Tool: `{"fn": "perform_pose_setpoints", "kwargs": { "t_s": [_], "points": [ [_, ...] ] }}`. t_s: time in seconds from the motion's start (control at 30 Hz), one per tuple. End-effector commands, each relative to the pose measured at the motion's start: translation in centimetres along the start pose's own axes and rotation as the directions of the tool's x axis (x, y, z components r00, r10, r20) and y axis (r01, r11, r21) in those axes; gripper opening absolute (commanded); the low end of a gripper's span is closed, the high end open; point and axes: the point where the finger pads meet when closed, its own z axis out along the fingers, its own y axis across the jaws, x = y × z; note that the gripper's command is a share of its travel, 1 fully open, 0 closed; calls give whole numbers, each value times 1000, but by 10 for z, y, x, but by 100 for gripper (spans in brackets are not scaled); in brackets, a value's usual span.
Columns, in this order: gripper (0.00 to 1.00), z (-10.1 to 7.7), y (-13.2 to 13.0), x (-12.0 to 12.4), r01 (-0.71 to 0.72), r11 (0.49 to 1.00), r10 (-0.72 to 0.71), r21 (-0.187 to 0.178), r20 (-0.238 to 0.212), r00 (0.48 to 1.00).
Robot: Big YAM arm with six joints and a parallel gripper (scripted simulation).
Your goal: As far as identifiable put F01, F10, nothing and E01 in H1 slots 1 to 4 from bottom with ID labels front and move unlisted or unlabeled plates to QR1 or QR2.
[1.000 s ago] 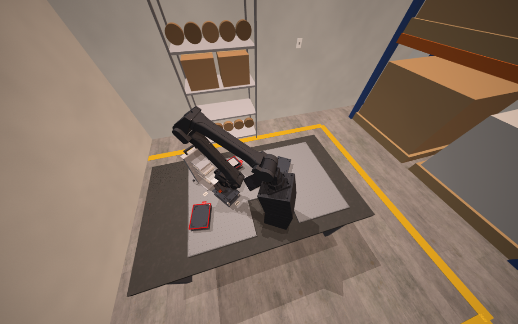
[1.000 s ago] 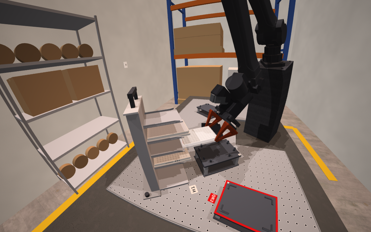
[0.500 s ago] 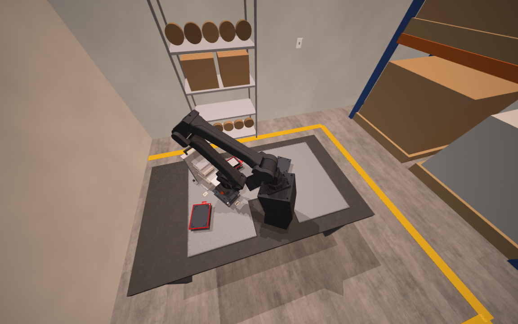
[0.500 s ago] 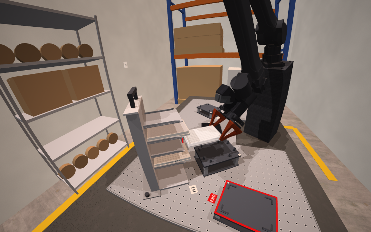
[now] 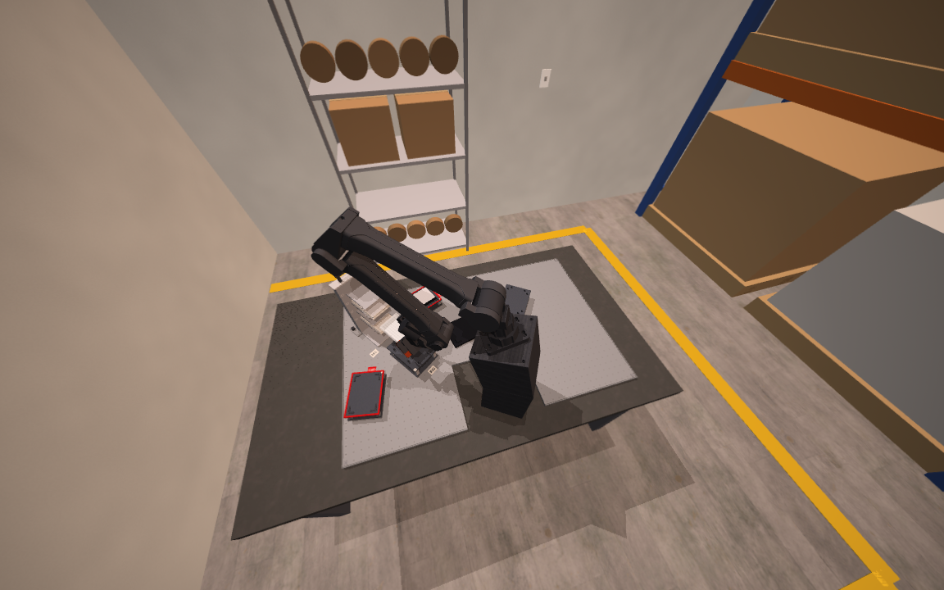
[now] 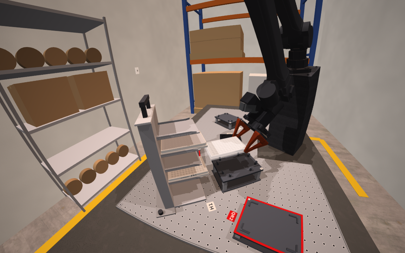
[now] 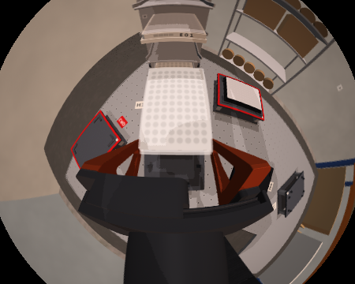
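The gripper [image 6: 242, 142] grasps a white, translucent well plate [image 6: 224, 145] by its long sides, its red-brown fingers [image 6: 256, 141] spread wide around the end facing away from the hotel. The plate hangs level, clear of plate hotel H1 [image 6: 148, 147] and above the dark raised nest [image 6: 235, 166] in front of it. No writing on the plate can be read. The deck labels read "H1" [image 6: 211, 206] and, in red, "QR2" [image 6: 232, 215] beside the red-rimmed nest [image 6: 268, 225]. The arm [image 5: 395, 260] reaches out from its pedestal [image 5: 508, 381], folds at the elbow and angles the wrist down towards the hotel. Two tan plates sit in the hotel, the upper [image 6: 181, 143] and the lower [image 6: 186, 171]; the upper one's front label is too blurred to read.
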Motion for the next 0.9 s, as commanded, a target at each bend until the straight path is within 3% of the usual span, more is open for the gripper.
{"fn": "perform_pose_setpoints", "kwargs": {
  "t_s": [0.0, 0.2, 0.23, 0.37, 0.8, 0.87],
  "points": [
    [86, -12, 0, 8, -6, 1000, 6, -7, -10, 1000],
    [86, -16, 0, 13, -5, 1000, 5, -6, -12, 1000],
    [86, -10, 5, 6, -13, 1000, 13, -16, 11, 1000],
    [86, -22, -1, 19, -3, 1000, 3, -4, -17, 1000],
    [86, -27, 2, 26, -8, 1000, 8, -10, -2, 1000],
    [86, -32, -2, 33, -1, 1000, 1, -4, -18, 1000]
  ]
}}
